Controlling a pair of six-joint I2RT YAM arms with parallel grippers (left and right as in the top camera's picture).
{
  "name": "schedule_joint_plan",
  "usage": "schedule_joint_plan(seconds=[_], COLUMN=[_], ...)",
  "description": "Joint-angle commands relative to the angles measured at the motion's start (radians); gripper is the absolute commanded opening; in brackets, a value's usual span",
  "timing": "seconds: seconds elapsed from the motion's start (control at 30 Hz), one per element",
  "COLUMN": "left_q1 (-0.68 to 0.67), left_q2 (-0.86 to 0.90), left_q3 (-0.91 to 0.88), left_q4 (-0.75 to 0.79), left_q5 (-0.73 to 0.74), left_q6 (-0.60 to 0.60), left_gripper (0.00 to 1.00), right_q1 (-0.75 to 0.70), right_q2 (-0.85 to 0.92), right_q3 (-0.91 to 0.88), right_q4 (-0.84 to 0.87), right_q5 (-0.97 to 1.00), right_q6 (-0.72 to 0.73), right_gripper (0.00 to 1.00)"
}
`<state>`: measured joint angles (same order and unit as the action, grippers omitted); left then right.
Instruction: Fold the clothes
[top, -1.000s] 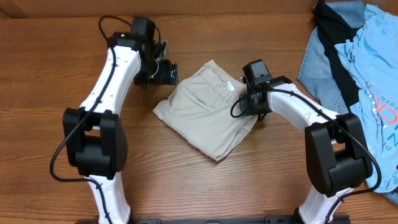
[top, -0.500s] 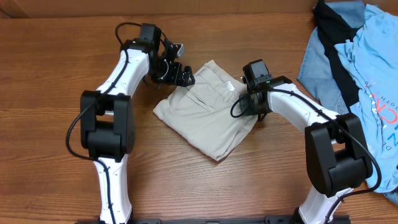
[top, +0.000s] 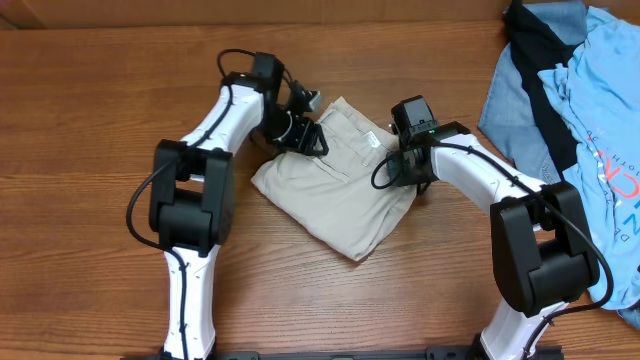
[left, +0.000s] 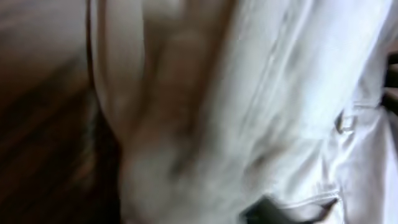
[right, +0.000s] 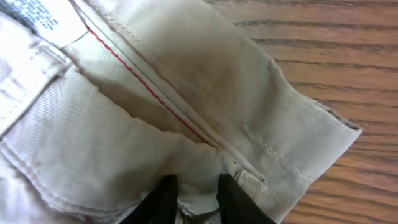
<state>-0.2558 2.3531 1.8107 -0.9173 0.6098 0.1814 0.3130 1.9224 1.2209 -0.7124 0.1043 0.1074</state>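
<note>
Seems nearly done: light beige cotton shorts (top: 335, 190) already doubled into a compact bundle in the middle of the brown wooden table (top: 80, 150), leaving perhaps one last fold or some smoothing. On the left, shows the left gripper (top: 308, 132) apparently at least partly open, poised over the bundle's upper left edge, but cannot tell its exact spread or whether it is moving, given a blurred wrist view. On the right, shows the right gripper (right: 198, 186) drawn nearly together, apparently pinching cloth at the bundle's right edge.
</note>
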Motion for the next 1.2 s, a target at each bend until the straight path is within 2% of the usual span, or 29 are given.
schedule_joint_plan(seconds=[0.0,0.13,0.17,0.37,0.4,0.53,0.67,0.93,1.07,1.17], left_q1=[-0.019,0.004,0.026,0.141,0.186,0.321,0.485,0.749,0.822,0.854], left_q2=[0.048,0.024,-0.004,-0.127,-0.163,-0.221,-0.221,-0.221,-0.22,-0.22], left_q3=[-0.006,-0.005,-0.005,-0.005,-0.005,-0.005,-0.005,-0.005,-0.005,-0.005], left_q4=[-0.013,-0.045,-0.067,-0.134,-0.148,-0.167,-0.197,-0.116,-0.01,0.067], left_q5=[-0.048,-0.137,-0.247,-0.487,-0.538,-0.637,-0.78,-0.747,-0.743,-0.681], left_q6=[0.026,-0.007,-0.055,-0.142,-0.168,-0.183,-0.181,-0.182,-0.182,-0.178], left_gripper=[0.06,0.04,0.04,0.04,0.04,0.04,0.04,0.04,0.07,0.09], right_q1=[-0.014,-0.016,-0.017,-0.024,-0.03,-0.047,-0.068,-0.092,-0.092,-0.092], right_q2=[0.026,0.004,-0.033,-0.212,-0.256,-0.344,-0.381,-0.38,-0.38,-0.38], right_q3=[-0.024,-0.001,0.027,0.154,0.183,0.22,0.22,0.22,0.22,0.22], right_q4=[-0.016,-0.038,-0.053,-0.116,-0.131,-0.163,-0.197,-0.229,-0.229,-0.229], right_q5=[0.037,0.055,0.06,0.06,0.061,0.06,0.061,0.06,0.06,0.06], right_q6=[-0.003,0.071,0.085,0.087,0.087,0.082,0.075,0.076,0.076,0.076], right_gripper=[0.26,0.26,0.27,0.38,0.42,0.45,0.46,0.46,0.46,0.45])
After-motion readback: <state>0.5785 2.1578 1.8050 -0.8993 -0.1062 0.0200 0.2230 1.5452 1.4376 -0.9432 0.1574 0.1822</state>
